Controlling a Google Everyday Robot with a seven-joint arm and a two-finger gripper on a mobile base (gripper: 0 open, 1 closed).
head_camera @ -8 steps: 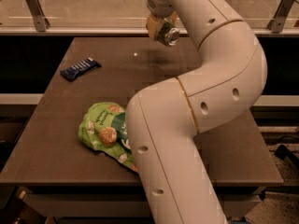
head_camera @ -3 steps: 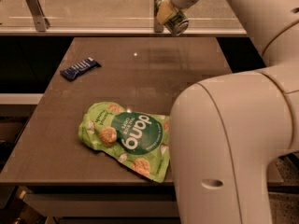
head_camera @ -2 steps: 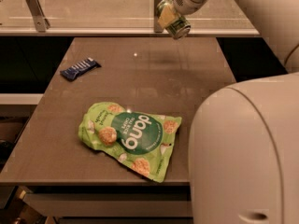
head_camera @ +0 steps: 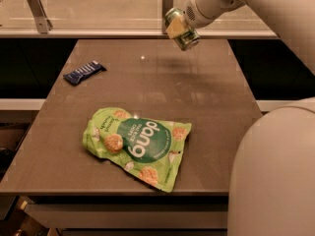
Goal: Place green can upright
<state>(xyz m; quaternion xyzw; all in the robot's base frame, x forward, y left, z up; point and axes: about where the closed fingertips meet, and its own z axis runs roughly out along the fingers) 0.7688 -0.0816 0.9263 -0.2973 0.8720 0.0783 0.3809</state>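
My claw [head_camera: 178,27] is clamped on the tilted green can [head_camera: 181,29], above the tabletop's [head_camera: 206,107] one o'clock edge.

The gripper [head_camera: 178,29] is above the far edge of the desk [head_camera: 197,97], right of centre, its jaws closed on the tilted can [head_camera: 181,29], which hangs clear of the desk surface. The snack pouch [head_camera: 137,145] lies flat near the front edge, left of centre. The wrapped bar [head_camera: 84,73] lies at the left edge, behind the snack pouch and well apart from it.
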